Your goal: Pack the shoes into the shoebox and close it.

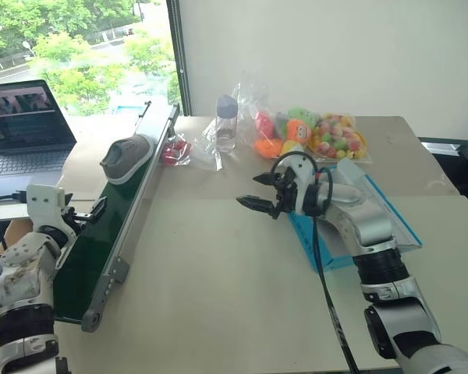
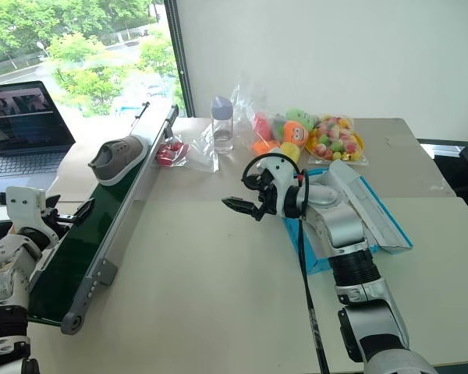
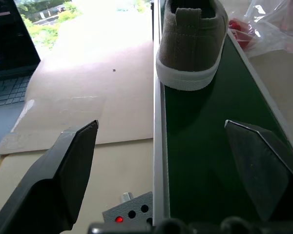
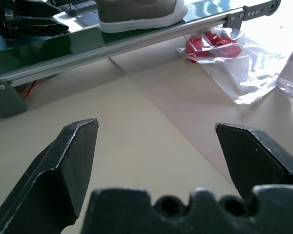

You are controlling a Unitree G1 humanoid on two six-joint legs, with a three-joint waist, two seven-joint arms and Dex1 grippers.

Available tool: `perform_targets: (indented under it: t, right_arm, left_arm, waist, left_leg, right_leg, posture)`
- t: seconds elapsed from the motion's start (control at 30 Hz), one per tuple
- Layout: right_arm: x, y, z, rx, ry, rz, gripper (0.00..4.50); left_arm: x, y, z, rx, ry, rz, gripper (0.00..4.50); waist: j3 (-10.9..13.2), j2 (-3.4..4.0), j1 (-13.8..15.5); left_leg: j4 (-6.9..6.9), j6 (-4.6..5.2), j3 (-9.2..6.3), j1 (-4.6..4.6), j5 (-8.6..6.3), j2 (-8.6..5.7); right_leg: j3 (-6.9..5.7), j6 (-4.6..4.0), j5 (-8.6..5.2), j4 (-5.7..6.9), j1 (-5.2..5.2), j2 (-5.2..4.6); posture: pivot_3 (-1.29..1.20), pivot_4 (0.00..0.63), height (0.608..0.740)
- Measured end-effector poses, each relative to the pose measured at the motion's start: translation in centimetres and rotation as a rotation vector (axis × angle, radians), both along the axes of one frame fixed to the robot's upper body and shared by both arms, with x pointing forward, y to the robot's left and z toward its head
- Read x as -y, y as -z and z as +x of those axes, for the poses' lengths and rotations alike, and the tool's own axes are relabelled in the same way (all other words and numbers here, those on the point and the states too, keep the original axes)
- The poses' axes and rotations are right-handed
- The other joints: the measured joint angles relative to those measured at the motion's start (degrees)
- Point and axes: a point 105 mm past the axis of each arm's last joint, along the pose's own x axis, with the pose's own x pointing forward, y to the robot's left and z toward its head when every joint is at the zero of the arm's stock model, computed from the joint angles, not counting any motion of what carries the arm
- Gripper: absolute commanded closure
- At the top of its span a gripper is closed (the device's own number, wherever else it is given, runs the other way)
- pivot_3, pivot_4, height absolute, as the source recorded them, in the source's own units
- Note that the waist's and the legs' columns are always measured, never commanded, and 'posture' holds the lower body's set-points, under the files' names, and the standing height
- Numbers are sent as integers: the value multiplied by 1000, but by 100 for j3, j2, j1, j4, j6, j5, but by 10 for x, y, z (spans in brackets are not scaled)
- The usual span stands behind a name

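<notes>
Fabric shoe [image 1: 127, 157] on smooth green belt [image 1: 113, 238]

— Where are the arms?
— The left gripper [image 3: 161, 146] is low at the left, fingers wide apart. The right gripper [image 1: 264, 192] reaches forward and left, also wide apart, holding nothing.

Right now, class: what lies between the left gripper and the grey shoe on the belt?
Bare dark-green conveyor belt alone separates the open left gripper from the shoe, as the left wrist view shows.
</notes>
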Motion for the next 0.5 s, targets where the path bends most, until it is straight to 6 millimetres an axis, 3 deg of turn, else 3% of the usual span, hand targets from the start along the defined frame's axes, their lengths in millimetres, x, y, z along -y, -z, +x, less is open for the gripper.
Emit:
perform_targets:
  t: [0.17,0.4,0.5]
  right_arm:
    - [1,-2,-1,8,1,-7,0]
    - [4,-3,-1,5,15,-23,0]
    - [4,-4,-2,10,16,-24,0]
  left_arm:
    - [7,10,1,-47,71,-8,57]
    - [0,18,2,-79,61,3,57]
    - [2,20,3,-80,75,4,812]
  waist:
    - [0,0,-14]
    - [0,0,-17]
    - [-1,2,1]
  left_leg:
    - [-3,0,1,1,0,2]
    - [-2,0,5,4,0,1]
    - [-2,-2,3,11,0,2]
  right_leg:
    - [-29,-1,2,0,-2,-16]
    - [-102,-12,11,1,-1,-65]
    - [-128,-15,13,2,5,-76]
  posture:
    - [0,150,740]
    - [0,150,740]
    - [0,150,740]
